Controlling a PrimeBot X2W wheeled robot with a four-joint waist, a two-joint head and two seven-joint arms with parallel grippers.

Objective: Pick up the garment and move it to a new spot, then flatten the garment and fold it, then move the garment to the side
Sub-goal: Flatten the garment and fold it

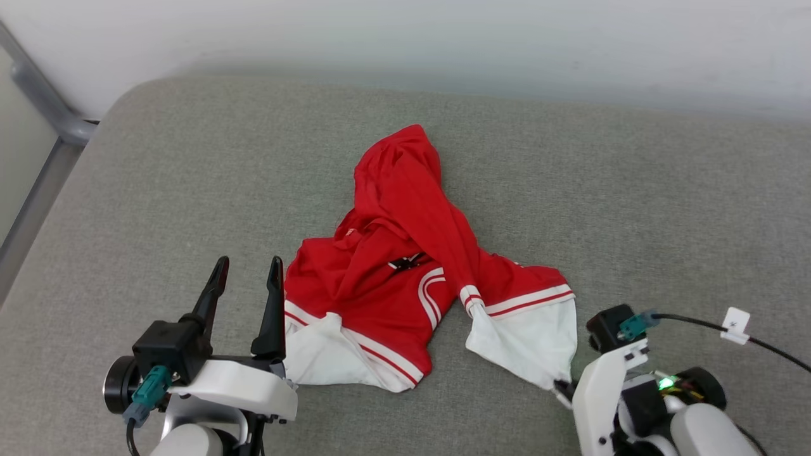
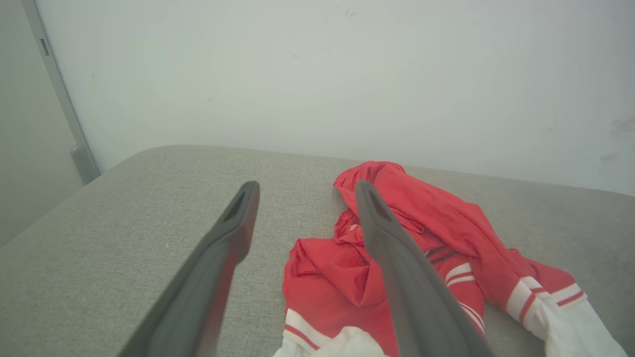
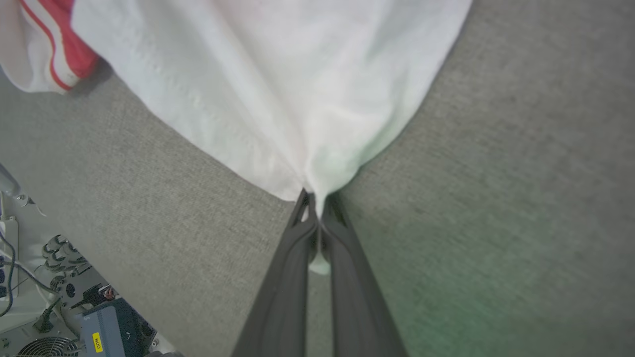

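Our right claw (image 3: 313,198) is pinched tight on the white sleeve (image 1: 529,342) tip of the garment (image 1: 386,285), which lies crumpled on the grey cushion (image 1: 190,164). Our left claw (image 1: 248,267) stands wide open and empty, with the other sleeve (image 1: 310,345) just to its right.

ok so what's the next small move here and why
Probably shift the left tool toward the near white sleeve and close on it. The right tool is shut on the other sleeve, while the left is open beside the crumpled garment, so a second grip would let it spread.
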